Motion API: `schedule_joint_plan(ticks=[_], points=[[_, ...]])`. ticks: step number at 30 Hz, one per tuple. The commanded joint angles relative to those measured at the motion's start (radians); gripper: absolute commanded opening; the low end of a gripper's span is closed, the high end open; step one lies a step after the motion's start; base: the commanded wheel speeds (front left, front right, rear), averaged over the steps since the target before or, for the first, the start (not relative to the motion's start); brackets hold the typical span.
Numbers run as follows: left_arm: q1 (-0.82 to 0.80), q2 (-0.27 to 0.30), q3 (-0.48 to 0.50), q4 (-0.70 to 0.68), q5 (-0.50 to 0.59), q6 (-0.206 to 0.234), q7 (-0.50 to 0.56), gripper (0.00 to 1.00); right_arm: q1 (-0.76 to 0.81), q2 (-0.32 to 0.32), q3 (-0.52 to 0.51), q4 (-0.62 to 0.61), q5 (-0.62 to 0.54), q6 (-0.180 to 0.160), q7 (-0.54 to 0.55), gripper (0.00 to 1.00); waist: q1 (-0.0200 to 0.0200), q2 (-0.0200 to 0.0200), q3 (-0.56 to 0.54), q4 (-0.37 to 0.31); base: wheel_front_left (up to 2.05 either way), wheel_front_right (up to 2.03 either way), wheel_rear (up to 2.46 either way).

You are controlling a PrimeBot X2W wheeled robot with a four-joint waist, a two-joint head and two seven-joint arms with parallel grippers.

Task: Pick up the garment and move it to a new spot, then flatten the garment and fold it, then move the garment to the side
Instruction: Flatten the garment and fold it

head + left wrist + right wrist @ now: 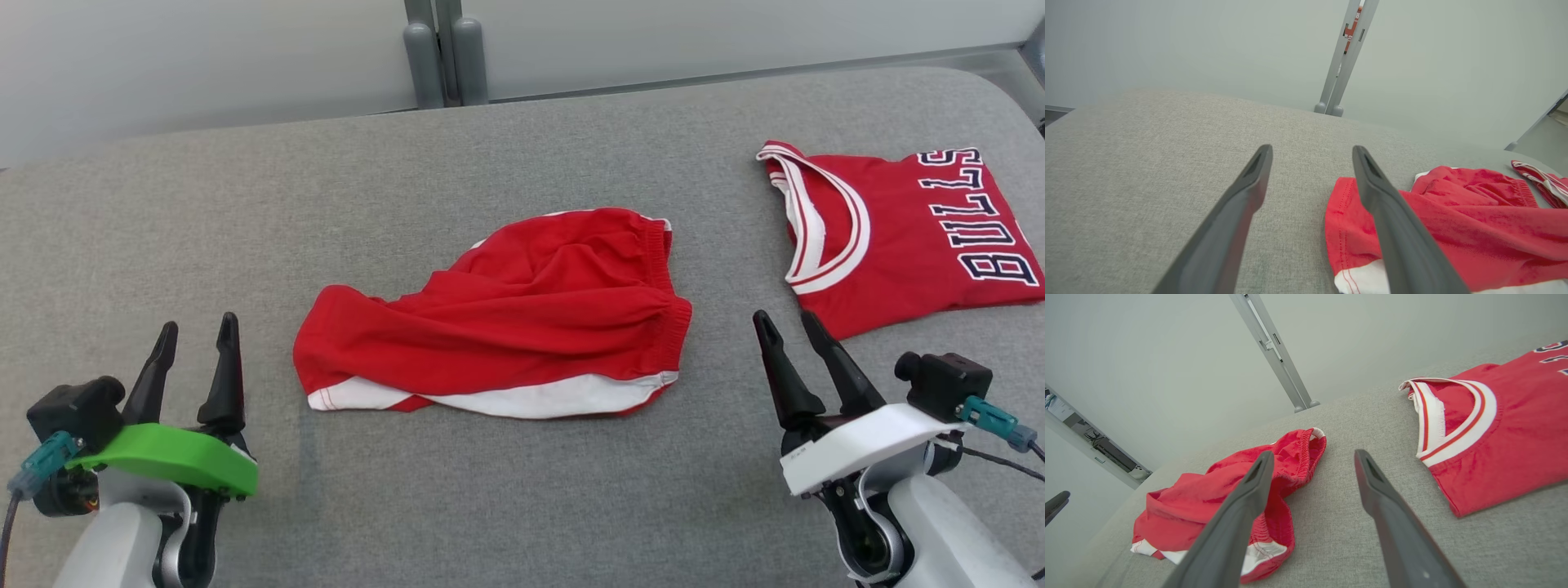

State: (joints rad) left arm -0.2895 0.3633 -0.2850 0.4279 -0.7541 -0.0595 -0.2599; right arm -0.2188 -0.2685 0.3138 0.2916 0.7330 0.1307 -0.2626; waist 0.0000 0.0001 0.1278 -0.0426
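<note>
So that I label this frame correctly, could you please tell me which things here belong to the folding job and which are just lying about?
Belongs to the job:
red shorts, crumpled in the middle
left claw, open and empty
right claw, open and empty

Lying about:
Bulls jersey, folded flat at the right, probably finished
grey metal post beyond the table

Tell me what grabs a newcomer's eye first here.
Crumpled red shorts lie in the middle of the grey table. A folded red BULLS jersey sits at its far right. The left pincer and right pincer flank the shorts, both open and empty.
</note>
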Motion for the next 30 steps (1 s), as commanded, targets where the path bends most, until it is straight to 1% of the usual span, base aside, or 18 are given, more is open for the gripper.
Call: schedule_joint_plan(ticks=[1,5,8,12,18,24,30], points=[[0.043,0.000,0.025,-0.061,0.056,0.026,-0.005,1.00,0.030,0.002,-0.014,-0.007,-0.011,0.000,-0.002,1.00,0.0000,-0.0001,-0.021,0.028,0.00,0.00,0.00],[0.161,-0.048,0.076,-0.213,0.165,0.057,-0.004,1.00,0.073,0.009,-0.048,-0.044,-0.044,0.000,-0.002,1.00,0.0000,-0.0001,-0.049,0.045,0.00,0.00,0.00],[0.245,-0.083,0.096,-0.272,0.227,0.048,-0.005,1.00,0.128,0.010,-0.058,-0.054,-0.060,0.000,-0.002,1.00,0.0000,-0.0001,-0.090,0.054,0.00,0.00,0.00],[0.320,-0.127,0.124,-0.289,0.272,0.031,-0.005,1.00,0.170,0.001,-0.072,-0.075,-0.110,0.000,-0.002,1.00,0.0000,-0.0001,-0.127,0.059,0.00,0.00,0.00],[0.356,-0.168,0.168,-0.291,0.332,0.006,-0.005,1.00,0.204,0.038,-0.153,-0.160,-0.212,0.000,-0.002,1.00,0.0000,-0.0001,-0.141,0.050,0.00,0.00,0.00],[0.359,-0.198,0.207,-0.283,0.368,-0.013,-0.005,1.00,0.222,0.058,-0.177,-0.215,-0.306,0.000,-0.002,1.00,0.0000,-0.0001,-0.138,0.042,0.00,0.00,0.00],[0.354,-0.217,0.238,-0.280,0.395,-0.031,-0.005,1.00,0.229,0.074,-0.196,-0.212,-0.349,0.000,-0.002,1.00,0.0000,-0.0001,-0.133,0.037,0.00,0.00,0.00]])
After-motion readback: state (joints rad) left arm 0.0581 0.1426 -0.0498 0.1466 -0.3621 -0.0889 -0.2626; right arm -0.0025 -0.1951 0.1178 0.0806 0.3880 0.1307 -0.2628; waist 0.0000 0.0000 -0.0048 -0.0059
